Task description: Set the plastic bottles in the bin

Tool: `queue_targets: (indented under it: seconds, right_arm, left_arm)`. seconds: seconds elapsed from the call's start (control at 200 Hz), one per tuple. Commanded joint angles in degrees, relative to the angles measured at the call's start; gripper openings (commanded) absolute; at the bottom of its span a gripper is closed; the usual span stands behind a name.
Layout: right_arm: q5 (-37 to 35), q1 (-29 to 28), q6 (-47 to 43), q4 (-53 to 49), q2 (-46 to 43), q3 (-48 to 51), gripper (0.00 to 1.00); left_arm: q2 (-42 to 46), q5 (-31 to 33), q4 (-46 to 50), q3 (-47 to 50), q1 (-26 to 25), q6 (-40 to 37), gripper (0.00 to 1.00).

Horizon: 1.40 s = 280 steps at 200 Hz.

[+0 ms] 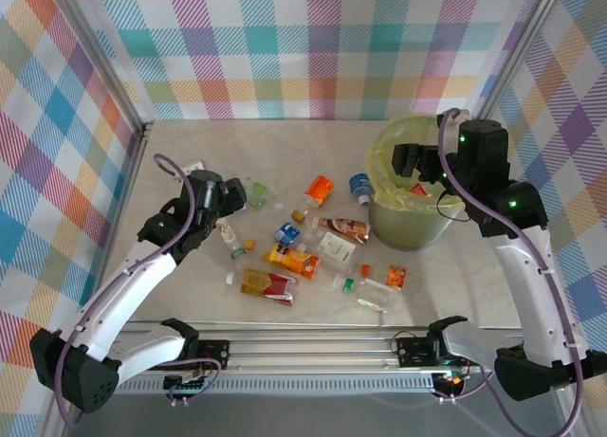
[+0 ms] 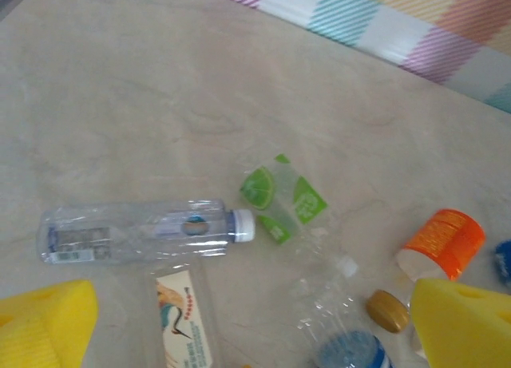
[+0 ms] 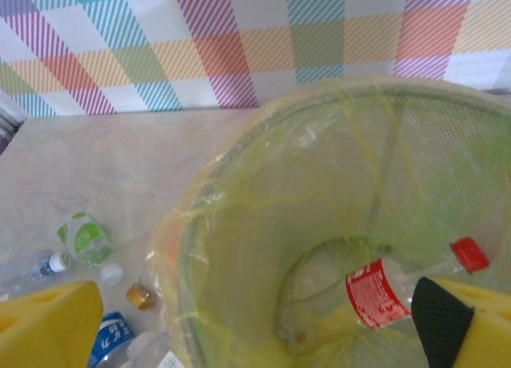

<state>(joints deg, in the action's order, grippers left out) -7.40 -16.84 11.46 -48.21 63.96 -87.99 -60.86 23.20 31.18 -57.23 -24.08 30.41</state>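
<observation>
Several plastic bottles lie scattered mid-table, among them an orange one (image 1: 319,189), a blue-labelled one (image 1: 360,187) and a red-and-yellow one (image 1: 268,283). My left gripper (image 1: 228,195) hangs open over the left of the scatter. Below its jaws (image 2: 254,336) lie a clear white-capped bottle (image 2: 136,231), a crushed green-labelled bottle (image 2: 283,196) and a crane-labelled bottle (image 2: 184,320). My right gripper (image 1: 417,162) is open above the bin (image 1: 413,224), with nothing between its fingers (image 3: 259,328). A red-labelled, red-capped bottle (image 3: 383,292) is inside the bin's yellow-green liner (image 3: 239,168).
Loose caps lie among the bottles, including a gold one (image 2: 387,310). Checked walls close the table at the back and both sides. Bare tabletop (image 1: 237,148) lies behind the bottles.
</observation>
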Motion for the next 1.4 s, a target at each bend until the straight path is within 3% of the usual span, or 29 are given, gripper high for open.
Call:
queue_targets:
  seconds: [0.0, 0.185, 0.26, 0.33, 0.435, 0.53, 0.69, 0.87, 1.055, 1.395]
  right_arm:
    - [-0.1, -0.6, 1.7, -7.6, 1.6, -3.2, 1.0]
    - [-3.3, -2.4, 2.0, -9.5, 1.4, -2.5, 1.0]
    - [-3.2, -2.6, 2.4, -9.1, 1.0, -1.8, 1.0]
    - [-3.1, -2.6, 2.6, -8.5, 0.7, -1.2, 1.0]
    - [-3.2, -2.6, 2.8, -8.0, 1.0, -0.9, 1.0]
    - [-3.0, -2.7, 2.6, -7.9, 1.8, -1.3, 1.0]
    - [-3.3, -2.8, 2.2, -8.4, 2.7, -2.5, 1.0]
    - [-3.6, -2.8, 2.8, -7.7, 2.7, -2.0, 1.0]
    - [-3.4, -2.8, 3.0, -7.3, 3.6, -1.9, 1.0]
    - [-3.0, -2.8, 3.4, -5.9, 3.6, -0.4, 1.0]
  left_arm:
    - [-1.1, -7.2, 2.5, 3.0, 6.8, 6.4, 1.0]
    - [-4.1, -14.2, -2.5, 7.2, 17.8, 8.4, 1.0]
    - [-7.0, -14.1, -3.0, 5.7, 20.5, 3.8, 1.0]
    - [-10.9, -15.8, -4.0, 3.1, 22.0, -5.3, 1.0]
    - [-18.5, -19.7, 0.6, -4.7, 23.0, -20.2, 1.0]
    - [-24.9, -22.5, 4.5, -10.5, 23.7, -29.1, 1.0]
    - [-34.8, -21.3, 16.1, -23.2, 23.9, -40.2, 1.0]
    - [-42.2, -26.2, 23.9, -30.6, 23.9, -46.7, 1.0]
    - [-44.9, -28.2, 25.6, -29.9, 23.8, -50.9, 1.0]
    - [-49.8, -26.4, 25.6, -31.1, 22.1, -52.7, 1.0]
